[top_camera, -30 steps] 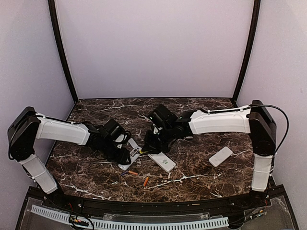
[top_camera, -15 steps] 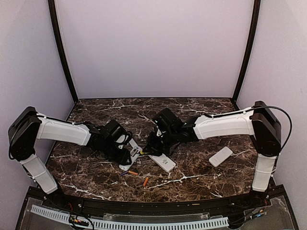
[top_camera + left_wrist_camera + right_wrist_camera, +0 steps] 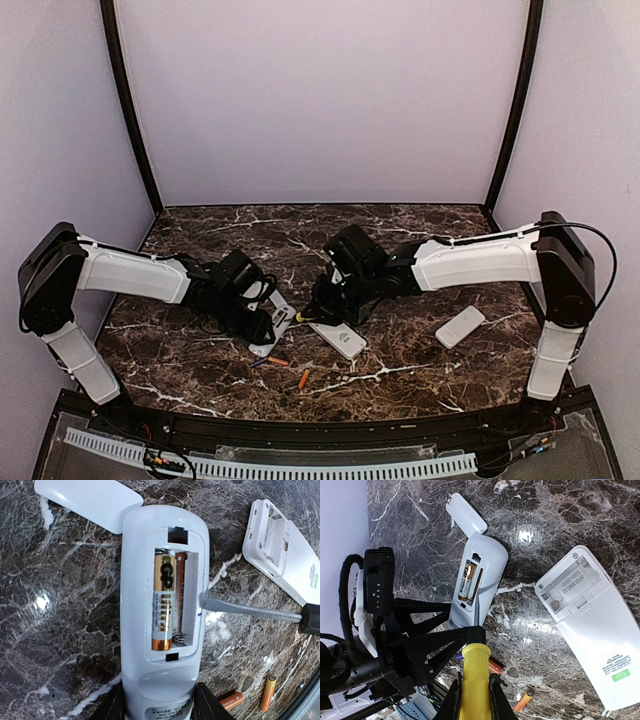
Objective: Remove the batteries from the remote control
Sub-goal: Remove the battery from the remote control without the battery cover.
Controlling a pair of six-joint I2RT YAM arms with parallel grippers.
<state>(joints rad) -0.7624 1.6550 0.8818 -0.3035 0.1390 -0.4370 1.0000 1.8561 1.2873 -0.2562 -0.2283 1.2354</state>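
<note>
My left gripper [image 3: 157,706] is shut on the lower end of a white remote control [image 3: 160,540], which lies back up on the table. Its battery bay is uncovered: one gold and white battery [image 3: 163,602] lies in the left slot, and the right slot shows a bare spring. My right gripper [image 3: 475,695] is shut on a yellow-handled screwdriver [image 3: 476,670]. The screwdriver blade [image 3: 240,609] touches the bay's right edge. Two orange batteries [image 3: 232,700] [image 3: 268,692] lie loose on the marble beside the remote. In the top view, the two grippers [image 3: 262,318] [image 3: 332,295] stand close together.
A second white remote [image 3: 282,547] lies to the right, its bay open and empty. A loose white battery cover [image 3: 90,500] lies just beyond the held remote. Another white piece [image 3: 460,326] lies at the right of the marble table [image 3: 400,250].
The right arm has hardly moved with the screwdriver, keeping its tip at the remote. The left jaws have closed a little on the remote.
</note>
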